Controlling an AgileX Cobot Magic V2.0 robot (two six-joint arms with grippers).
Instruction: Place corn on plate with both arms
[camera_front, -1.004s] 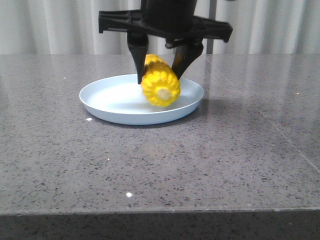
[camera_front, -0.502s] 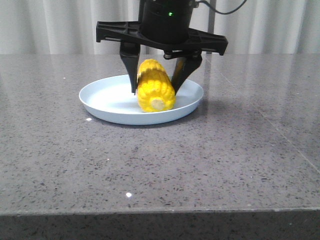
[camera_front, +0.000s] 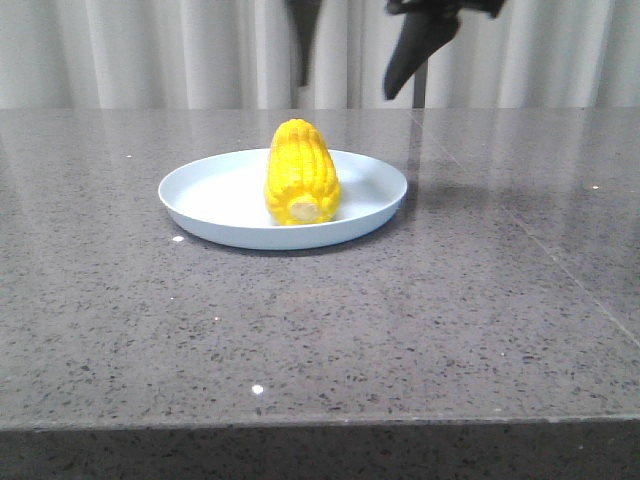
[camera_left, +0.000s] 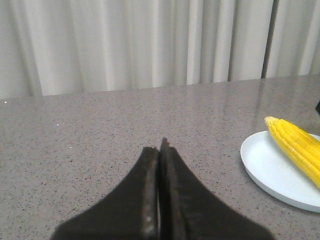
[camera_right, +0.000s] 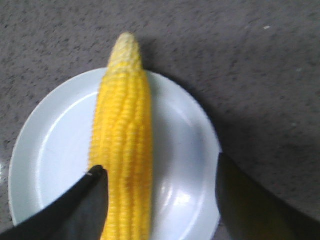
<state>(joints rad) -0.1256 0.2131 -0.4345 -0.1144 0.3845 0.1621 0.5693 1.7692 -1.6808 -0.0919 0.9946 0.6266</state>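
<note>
The yellow corn (camera_front: 300, 178) lies on the pale blue plate (camera_front: 215, 195), stub end toward the front. My right gripper (camera_front: 347, 90) hangs open and empty above the plate, clear of the corn. The right wrist view looks down on the corn (camera_right: 122, 135) and plate (camera_right: 55, 150), with the gripper (camera_right: 159, 165) spread wide and its fingertips (camera_right: 97, 172) above them. My left gripper (camera_left: 161, 146) is shut and empty, high over the table and apart from the plate (camera_left: 270, 170) and the corn (camera_left: 297, 145). It is out of the front view.
The grey speckled stone table (camera_front: 320, 320) surrounds the plate, with its front edge near the camera. Pale curtains (camera_front: 150, 50) hang behind the table's far edge.
The right gripper opened, let go of the corn and rose well above the plate. The corn settled flat on the plate.
</note>
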